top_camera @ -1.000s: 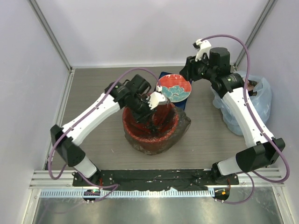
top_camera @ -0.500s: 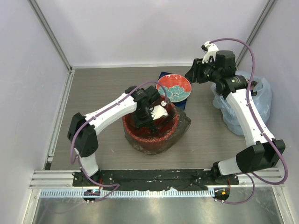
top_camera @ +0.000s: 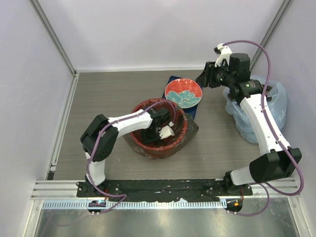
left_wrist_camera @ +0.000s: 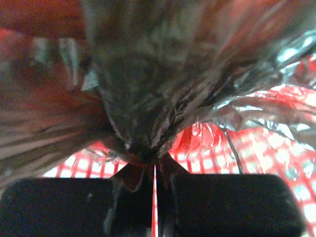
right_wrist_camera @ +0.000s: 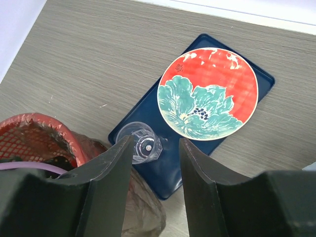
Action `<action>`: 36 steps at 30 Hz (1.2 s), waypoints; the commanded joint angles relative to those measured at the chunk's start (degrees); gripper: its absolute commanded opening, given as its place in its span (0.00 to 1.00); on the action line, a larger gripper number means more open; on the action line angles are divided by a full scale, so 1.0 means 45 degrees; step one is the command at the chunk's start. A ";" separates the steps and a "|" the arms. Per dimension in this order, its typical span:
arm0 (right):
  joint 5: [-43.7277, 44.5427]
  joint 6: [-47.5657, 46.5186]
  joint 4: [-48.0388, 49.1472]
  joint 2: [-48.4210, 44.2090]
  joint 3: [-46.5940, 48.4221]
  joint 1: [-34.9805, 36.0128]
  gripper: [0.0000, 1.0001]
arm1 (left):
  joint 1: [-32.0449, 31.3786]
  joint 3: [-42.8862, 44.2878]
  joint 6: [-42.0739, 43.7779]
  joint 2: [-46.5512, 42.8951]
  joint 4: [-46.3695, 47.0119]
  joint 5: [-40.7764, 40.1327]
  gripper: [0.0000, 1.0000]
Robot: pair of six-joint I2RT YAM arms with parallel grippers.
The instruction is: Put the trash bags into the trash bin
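Note:
The red mesh trash bin (top_camera: 160, 153) stands at the table's middle, with the dark grey-brown trash bag (top_camera: 191, 129) draped over its rim and bunched around its outside. My left gripper (top_camera: 158, 134) is down inside the bin. In the left wrist view it (left_wrist_camera: 154, 170) is shut on a gathered fold of the crinkly bag (left_wrist_camera: 143, 89), with red mesh (left_wrist_camera: 247, 148) behind. My right gripper (top_camera: 201, 79) is open and empty, held high at the back right. In the right wrist view it (right_wrist_camera: 155, 140) hangs above the tray, and the bin's rim (right_wrist_camera: 34, 121) and the bag (right_wrist_camera: 143, 210) show at the lower left.
A dark blue tray (right_wrist_camera: 168, 173) behind the bin carries a red and teal flowered plate (right_wrist_camera: 207, 94) and a clear plastic cup (right_wrist_camera: 143, 148). A pale blue plastic bag (top_camera: 269, 106) lies at the right edge under the right arm. Walls enclose the table at the left, back and right.
My left arm has folded in and lowered its gripper into the bin, drawing bag material down inside. The right arm shifted slightly right, then stayed still.

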 commanded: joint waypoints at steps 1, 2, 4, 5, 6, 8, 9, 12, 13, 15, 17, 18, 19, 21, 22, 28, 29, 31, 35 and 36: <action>-0.0296 0.0140 0.0572 -0.0298 -0.0012 -0.0094 0.48 | -0.0049 -0.0720 -0.0140 0.0709 0.1668 -0.0845 0.05; -0.0315 0.0159 0.0553 -0.0298 -0.0032 -0.0094 0.48 | -0.0068 -0.0721 -0.0161 0.1136 0.1785 -0.0865 0.05; -0.0335 0.0121 0.0592 -0.0298 -0.0091 -0.0113 0.48 | -0.0049 -0.0546 -0.0199 0.1529 0.1786 -0.0924 0.06; -0.0354 0.0121 0.0572 -0.0278 -0.0091 -0.0094 0.48 | -0.0068 -0.0448 -0.0200 0.1667 0.1748 -0.0905 0.06; -0.0393 0.0140 0.0611 -0.0259 -0.0110 -0.0094 0.48 | -0.0068 -0.0409 -0.0180 0.1900 0.1766 -0.0924 0.06; -0.0471 0.0140 0.0611 -0.0220 -0.0111 -0.0113 0.48 | -0.0049 -0.0311 -0.0180 0.2000 0.1728 -0.0924 0.08; -0.0510 0.0140 0.0592 -0.0220 -0.0111 -0.0114 0.48 | -0.0049 -0.0291 -0.0161 0.1942 0.1708 -0.0924 0.08; -0.0608 0.0120 0.0591 -0.0239 -0.0169 -0.0114 0.49 | -0.0049 -0.0349 -0.0219 0.1185 0.1455 -0.0827 0.07; -0.0647 0.0101 0.0572 -0.0259 -0.0208 -0.0133 0.49 | -0.0029 -0.0369 -0.0277 0.0851 0.1416 -0.0749 0.07; -0.0939 0.0120 0.0572 -0.0240 -0.0267 -0.0113 0.48 | -0.0049 -0.0273 -0.0491 0.0362 0.1221 -0.0612 0.07; -0.1622 0.0295 0.0650 -0.0201 -0.0325 -0.0114 0.47 | -0.0049 -0.0058 -0.0610 -0.0205 0.0909 -0.0611 0.07; -0.2011 0.0393 0.0670 -0.0142 -0.0403 -0.0094 0.47 | -0.0029 0.0079 -0.0649 -0.0574 0.0849 -0.0611 0.07; -0.2189 0.0491 0.0728 -0.0103 -0.0442 -0.0113 0.46 | -0.0049 0.0138 -0.0668 -0.0733 0.0829 -0.0611 0.07; -0.2385 0.0647 0.0865 -0.0025 -0.0578 -0.0114 0.46 | -0.0049 0.0177 -0.0668 -0.1162 0.0965 -0.0475 0.07; -0.2444 0.0706 0.0884 0.0014 -0.0618 -0.0114 0.46 | -0.0029 0.0197 -0.0649 -0.1435 0.1024 -0.0455 0.07; -0.2912 0.0707 0.1119 0.0093 -0.0677 -0.0094 0.46 | -0.0029 0.0236 -0.0630 -0.2002 0.1141 -0.0319 0.06; -0.3068 0.0668 0.1119 0.0093 -0.0677 -0.0094 0.46 | -0.0029 0.0275 -0.0668 -0.2371 0.1219 -0.0299 0.06; -0.3205 0.0454 0.1002 0.0054 -0.0638 -0.0113 0.47 | -0.0010 0.0430 -0.0747 -0.2822 0.1298 0.0460 0.06; -0.3246 0.0082 0.0593 -0.0024 -0.0424 -0.0094 0.52 | 0.0223 0.1754 -0.1155 -0.4148 0.1298 0.1632 0.07; -0.3264 0.0043 0.0553 -0.0044 -0.0384 -0.0075 0.54 | 0.0321 0.2050 -0.1370 -0.4346 0.1356 0.1828 0.07</action>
